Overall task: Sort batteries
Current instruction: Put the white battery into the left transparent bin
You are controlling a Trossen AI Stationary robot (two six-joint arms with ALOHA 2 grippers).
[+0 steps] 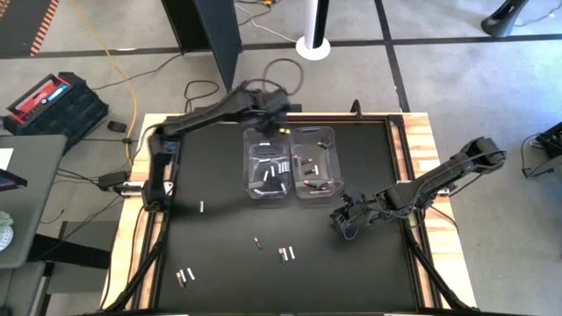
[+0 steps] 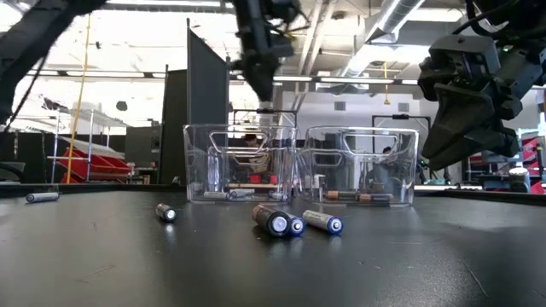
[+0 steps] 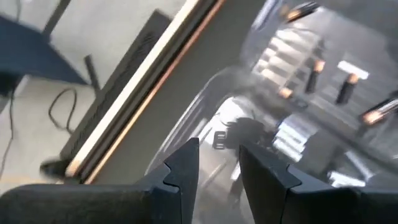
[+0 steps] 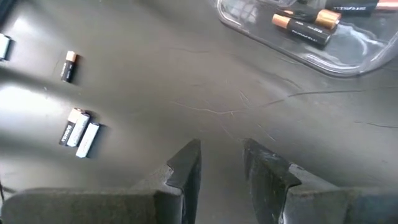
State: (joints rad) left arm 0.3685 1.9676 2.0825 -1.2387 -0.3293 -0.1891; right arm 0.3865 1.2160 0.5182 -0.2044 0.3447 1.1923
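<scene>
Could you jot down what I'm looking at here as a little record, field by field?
Surface: black table
Bins: two clear bins side by side, left bin, right bin
In left bin: silvery batteries
In right bin: dark batteries
Loose batteries: several on the table, one pair touching
Left tool: over the left bin's far edge, open, empty
Right tool: above the table beside the right bin, open, empty

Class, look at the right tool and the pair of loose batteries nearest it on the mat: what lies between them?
Nothing: in the right wrist view, only bare black mat separates the right tool from the pair of batteries.
</scene>
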